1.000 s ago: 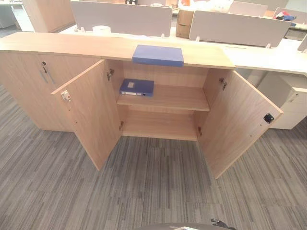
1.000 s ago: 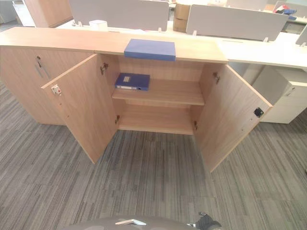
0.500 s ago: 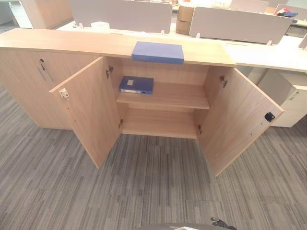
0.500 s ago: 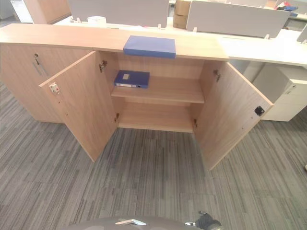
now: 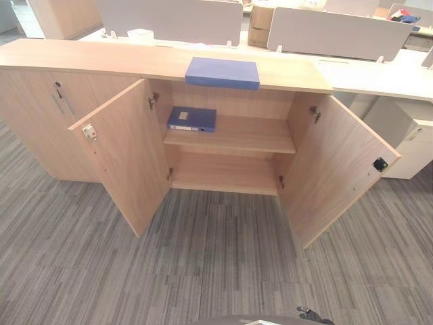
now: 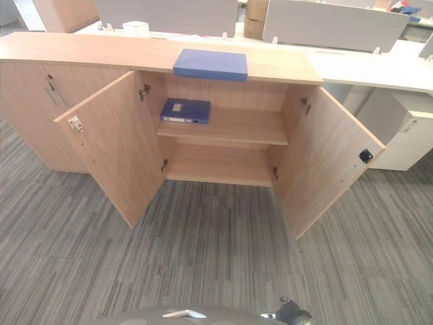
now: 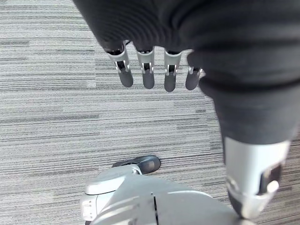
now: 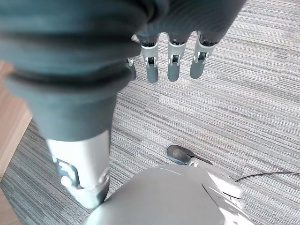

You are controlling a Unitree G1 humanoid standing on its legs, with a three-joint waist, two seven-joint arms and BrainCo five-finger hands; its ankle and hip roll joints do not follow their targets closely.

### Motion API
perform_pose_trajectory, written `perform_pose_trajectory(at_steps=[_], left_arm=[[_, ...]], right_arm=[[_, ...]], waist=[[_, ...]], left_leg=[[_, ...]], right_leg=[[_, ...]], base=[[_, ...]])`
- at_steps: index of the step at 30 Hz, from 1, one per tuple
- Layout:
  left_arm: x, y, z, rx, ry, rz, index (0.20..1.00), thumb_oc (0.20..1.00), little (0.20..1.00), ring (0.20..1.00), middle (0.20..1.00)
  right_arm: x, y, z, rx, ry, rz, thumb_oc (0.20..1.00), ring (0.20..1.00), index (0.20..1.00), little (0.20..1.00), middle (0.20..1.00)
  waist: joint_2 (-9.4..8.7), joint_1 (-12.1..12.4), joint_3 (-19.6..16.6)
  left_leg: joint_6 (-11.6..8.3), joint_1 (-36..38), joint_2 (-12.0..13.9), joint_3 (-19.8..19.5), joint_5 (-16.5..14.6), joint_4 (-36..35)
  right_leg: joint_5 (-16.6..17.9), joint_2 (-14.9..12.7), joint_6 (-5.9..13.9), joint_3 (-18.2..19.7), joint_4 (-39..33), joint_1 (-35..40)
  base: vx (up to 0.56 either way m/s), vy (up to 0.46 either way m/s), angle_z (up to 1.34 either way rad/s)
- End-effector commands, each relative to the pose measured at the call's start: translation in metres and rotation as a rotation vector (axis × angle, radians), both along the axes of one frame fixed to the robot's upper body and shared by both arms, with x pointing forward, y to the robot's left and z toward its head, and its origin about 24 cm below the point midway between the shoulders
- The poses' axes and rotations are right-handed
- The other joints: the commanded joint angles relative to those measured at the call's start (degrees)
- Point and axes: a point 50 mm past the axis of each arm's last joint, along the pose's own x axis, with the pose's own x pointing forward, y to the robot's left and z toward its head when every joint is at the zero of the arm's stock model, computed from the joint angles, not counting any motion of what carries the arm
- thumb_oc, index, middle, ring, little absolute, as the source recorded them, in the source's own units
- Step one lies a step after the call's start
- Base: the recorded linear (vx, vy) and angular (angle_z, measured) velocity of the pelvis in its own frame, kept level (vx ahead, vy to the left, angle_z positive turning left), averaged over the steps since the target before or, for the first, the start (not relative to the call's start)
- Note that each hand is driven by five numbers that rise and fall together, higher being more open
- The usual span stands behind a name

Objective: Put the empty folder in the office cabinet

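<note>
1. Two blue folders show in the eye views: one folder (image 5: 222, 72) lies flat on the cabinet top (image 5: 101, 59) in the upper middle of the frame, its front edge near the top's front edge; it is a plain, flat, closed blue box file with no label visible on its upper face.
2. One second folder (image 5: 193, 118) lies flat on the upper shelf (image 5: 243, 135) inside the cabinet, at the shelf's left end; it is darker blue, with a pale label on its top face and a pale strip along its front edge.
3. Two cabinet doors stand open: the left door (image 5: 125, 156) swings out toward the lower left, the right door (image 5: 338, 169) toward the lower right.
4. Two shelves show inside: the upper one and a bare lower shelf (image 5: 223, 177).
5. One closed door (image 5: 40, 115), with a key in its lock, sits at the left of the frame.
6. The left hand (image 7: 147, 70) hangs over grey striped carpet (image 5: 216, 264), fingers straight and relaxed, holding nothing.
7. The right hand (image 8: 173, 61) hangs likewise over the carpet, fingers straight, holding nothing.
</note>
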Motion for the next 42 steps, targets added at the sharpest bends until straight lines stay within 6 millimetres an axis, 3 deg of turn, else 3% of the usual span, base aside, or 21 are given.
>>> perform_pose_trajectory(at_steps=[1,5,7,8,9,11,12,13,15,16,18,21,25,27,30,33,35,37,38,39,42], left_arm=[[0.004,-0.006,-0.001,-0.01,0.013,0.022,1.0,1.0,1.0,1.0,1.0],[0.007,0.0,0.0,0.003,0.002,0.04,1.0,1.0,1.0,1.0,1.0],[0.012,0.005,0.001,0.014,-0.013,0.059,1.0,1.0,1.0,1.0,1.0],[0.015,0.007,0.002,0.02,-0.025,0.066,1.0,1.0,1.0,1.0,1.0],[0.015,0.007,0.002,0.02,-0.025,0.066,1.0,1.0,1.0,1.0,1.0],[0.019,0.008,0.003,0.03,-0.034,0.069,1.0,1.0,1.0,1.0,1.0],[0.014,0.009,0.002,0.032,-0.021,0.07,1.0,1.0,1.0,1.0,1.0],[0.001,0.009,0.001,0.033,0.015,0.061,1.0,1.0,1.0,1.0,1.0],[0.001,0.009,0.001,0.033,0.015,0.061,1.0,1.0,1.0,1.0,1.0],[-0.006,0.009,0.001,0.036,0.033,0.041,1.0,1.0,1.0,1.0,1.0],[-0.008,0.012,0.001,0.059,0.041,0.015,1.0,1.0,1.0,1.0,1.0],[-0.019,0.013,0.001,0.062,0.059,0.04,1.0,1.0,1.0,1.0,1.0],[-0.033,0.016,0.001,0.075,0.08,0.057,1.0,1.0,1.0,1.0,1.0],[-0.025,0.026,0.004,0.108,0.056,0.057,1.0,1.0,1.0,1.0,1.0],[-0.016,0.032,0.005,0.127,0.032,0.055,1.0,1.0,1.0,1.0,1.0],[0.006,0.039,0.008,0.148,-0.034,0.052,1.0,1.0,1.0,1.0,1.0],[0.022,0.038,0.01,0.155,-0.085,0.033,1.0,1.0,1.0,1.0,1.0],[0.031,0.039,0.012,0.166,-0.111,0.021,1.0,1.0,1.0,1.0,1.0],[0.06,0.082,0.031,0.26,-0.161,-0.002,1.0,1.0,1.0,1.0,1.0],[0.073,0.093,0.041,0.312,-0.256,-0.057,1.0,1.0,1.0,1.0,1.0],[0.087,0.101,0.048,0.336,-0.291,-0.046,1.0,1.0,1.0,1.0,1.0]], right_arm=[[-0.009,-0.015,0.0,-0.054,0.059,0.046,1.0,1.0,1.0,1.0,1.0],[-0.005,-0.018,0.001,-0.055,0.051,0.05,1.0,1.0,1.0,1.0,1.0],[0.006,-0.018,0.003,-0.056,0.021,0.076,1.0,1.0,1.0,1.0,1.0],[0.01,-0.018,0.004,-0.057,0.006,0.081,1.0,1.0,1.0,1.0,1.0],[0.01,-0.018,0.004,-0.057,0.006,0.081,1.0,1.0,1.0,1.0,1.0],[0.019,-0.026,0.007,-0.077,-0.023,0.057,1.0,1.0,1.0,1.0,1.0],[0.019,-0.029,0.007,-0.082,-0.027,0.045,1.0,1.0,1.0,1.0,1.0],[0.022,-0.03,0.008,-0.082,-0.043,0.028,1.0,1.0,1.0,1.0,1.0],[0.022,-0.031,0.008,-0.082,-0.042,0.027,1.0,1.0,1.0,1.0,1.0],[0.025,-0.033,0.009,-0.084,-0.056,0.017,1.0,1.0,1.0,1.0,1.0],[0.029,-0.041,0.012,-0.1,-0.08,-0.022,1.0,1.0,1.0,1.0,1.0],[0.025,-0.046,0.012,-0.108,-0.08,-0.07,1.0,1.0,1.0,1.0,1.0],[0.013,-0.047,0.01,-0.103,-0.048,-0.079,1.0,1.0,1.0,1.0,1.0],[-0.001,-0.045,0.007,-0.096,-0.003,-0.091,1.0,1.0,1.0,1.0,1.0],[-0.005,-0.044,0.006,-0.09,0.011,-0.107,1.0,1.0,1.0,1.0,1.0],[0.008,-0.039,0.007,-0.071,-0.031,-0.106,1.0,1.0,1.0,1.0,1.0],[0.035,-0.031,0.012,-0.047,-0.124,-0.088,1.0,1.0,1.0,1.0,1.0],[0.048,-0.026,0.016,-0.033,-0.174,-0.074,1.0,1.0,1.0,1.0,1.0],[0.06,-0.023,0.02,-0.01,-0.21,-0.04,1.0,1.0,1.0,1.0,1.0],[0.066,-0.026,0.024,-0.024,-0.255,-0.021,1.0,1.0,1.0,1.0,1.0],[0.069,-0.032,0.027,-0.046,-0.276,-0.024,1.0,1.0,1.0,1.0,1.0]], waist=[[2.37,-0.49,-0.23],[2.29,-0.37,0.88],[1.24,0.15,3.81],[0.78,0.57,5.31],[0.78,0.57,5.31],[0.09,1.45,8.61],[0.14,2.16,8.89],[1.2,3.52,9.62],[1.08,3.52,9.7],[2.19,4.37,10.35],[2.84,6.07,12.26],[3.04,6.66,10.68],[4.34,7.29,7.19],[3.64,8.1,4.69],[1.81,8.52,2.95],[-0.21,8.16,2.3],[0.81,7.12,3.25],[1.65,6.25,3.88],[2.39,4.21,3.63],[3.18,2.57,3.97],[3.35,0.81,4.07]], left_leg=[[-3.29,0.95,2.37,2.83,-1.81,-0.07],[-3.41,0.37,2.71,2.92,-2.29,1.89],[-4.64,-7.59,3.33,3.48,-2.71,14.45],[-5.57,-12.99,3.86,2.93,-0.85,22.41],[-5.57,-12.99,3.86,2.93,-0.85,22.41],[-6.55,-24.77,5.32,2.59,6.57,33.24],[-6.12,-28.29,6.29,3.94,6.73,32.21],[-6.15,-31.11,8.29,4.99,10.18,25.01],[-6.17,-30.86,8.14,5.06,10.2,24.84],[-7.04,-32.23,8.91,5.45,14.48,19.95],[-8.54,-36.62,11.33,8.35,17.56,7.84],[-8.68,-34.2,12.89,10.13,17.57,0.97],[-9.32,-31.96,16.5,12.53,19.04,-0.05],[-9.89,-31.09,16.68,11.45,21.98,1.47],[-9.3,-30.34,15.5,11.43,22.01,3.47],[-6.65,-27.51,13.04,12.93,17.96,5.68],[-5.2,-24.27,13.15,14.25,15.85,4.84],[-4.64,-22.03,13.34,14.61,14.88,3.84],[-4.77,-19.02,13.04,15.23,13.88,2.29],[-5.12,-14.75,11.52,14.73,10.56,1.46],[-6.26,-12.55,11.85,13.79,9.16,1.45]], right_leg=[[-3.11,0.53,2.72,-1.84,0.97,2.03],[-3.72,0.7,2.45,-1.46,2.15,1.34],[-4.47,0.3,1.46,-0.36,3.89,0.36],[-4.56,0.27,0.75,-0.21,4.67,-0.03],[-4.56,0.27,0.75,-0.21,4.67,-0.03],[-5.83,0.19,-0.88,-0.58,5.52,0.3],[-6.61,0.39,-1.06,-0.48,5.22,1.1],[-7.86,1.43,-1.31,0.43,5.25,2.35],[-8.02,1.28,-1.3,0.42,5.33,2.48],[-8.97,2.12,-1.54,0.91,5.3,3.79],[-11.79,1.2,-1.28,1.3,5.21,8.12],[-13.85,0.66,0.1,3.49,4.8,11.33],[-16.68,-0.3,1.25,8.28,4.53,15.42],[-18.4,-3.03,2.75,10.36,5.17,18.12],[-15.31,-6.02,4.89,10.56,7.38,18.15],[-1.93,-8.03,7.95,10.49,16.83,14.11],[7.72,-8.43,9.3,8.96,27.75,6.93],[9.01,-8.67,8.99,7.1,31.69,3.08],[8.24,-8.99,8.65,6.01,33.09,0.38],[-0.38,-11.45,7.86,-1.92,23.99,-3.3],[-1.39,-12.39,8.32,-3.32,15.26,-4.74]], base=[[0.01,-0.045,0.0],[-0.01,-0.045,-0.01],[-0.16,-0.098,-0.1],[-0.17,-0.112,-0.12],[-0.1,-0.105,-0.2],[0.04,-0.107,-0.03],[0.3,0.008,0.14],[0.27,0.061,0.1],[0.15,0.048,0.01],[0.22,0.078,-0.32],[0.38,0.138,-0.25],[0.41,0.194,-0.37],[0.47,0.246,-0.58],[0.68,0.374,-0.48],[0.51,0.224,-0.55],[0.35,0.186,-0.28],[0.19,0.175,-0.08],[0.2,0.175,-0.46],[0.55,0.307,-0.6],[0.46,0.214,-0.27],[0.3,-0.027,-0.05]])
